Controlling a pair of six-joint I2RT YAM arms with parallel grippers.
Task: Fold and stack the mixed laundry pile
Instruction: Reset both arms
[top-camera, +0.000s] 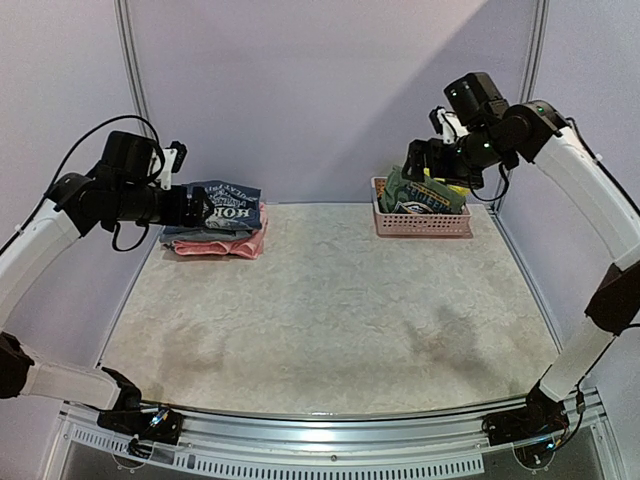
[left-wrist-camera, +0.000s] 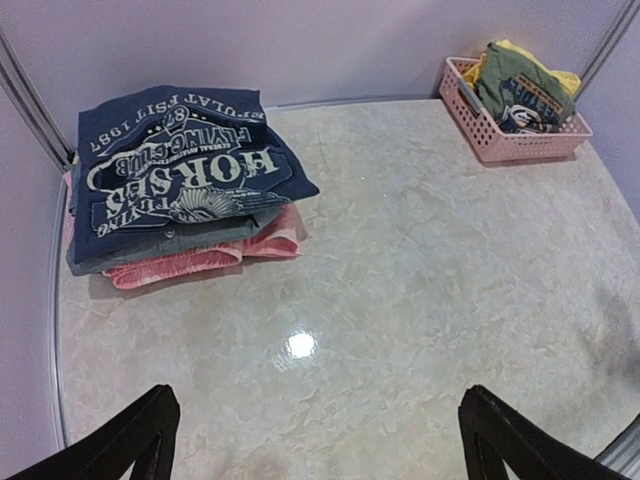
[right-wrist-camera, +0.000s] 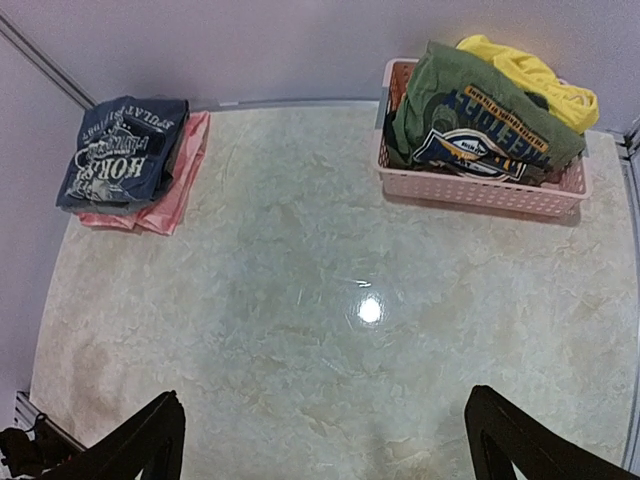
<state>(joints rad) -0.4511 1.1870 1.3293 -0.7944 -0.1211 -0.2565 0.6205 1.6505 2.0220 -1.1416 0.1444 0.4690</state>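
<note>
The mixed laundry pile is in two places. At the back left lies a folded stack: a navy top with white lettering (left-wrist-camera: 180, 160) (top-camera: 228, 205) over a grey layer (left-wrist-camera: 150, 245) and a pink piece (left-wrist-camera: 200, 262). At the back right, a green printed tee (right-wrist-camera: 480, 115) (top-camera: 428, 196) and a yellow piece (right-wrist-camera: 530, 70) fill a pink slatted basket (right-wrist-camera: 470, 190) (top-camera: 420, 224). My left gripper (left-wrist-camera: 318, 400) (top-camera: 198, 206) hangs open and empty, raised beside the stack. Above the basket, my right gripper (right-wrist-camera: 324, 400) (top-camera: 422, 162) is open and empty too.
The marbled tabletop (top-camera: 330, 310) is closed in by pale walls at the back and sides, with metal posts (top-camera: 128, 60) in the corners. A metal rail (top-camera: 330, 430) runs along the near edge between the arm bases.
</note>
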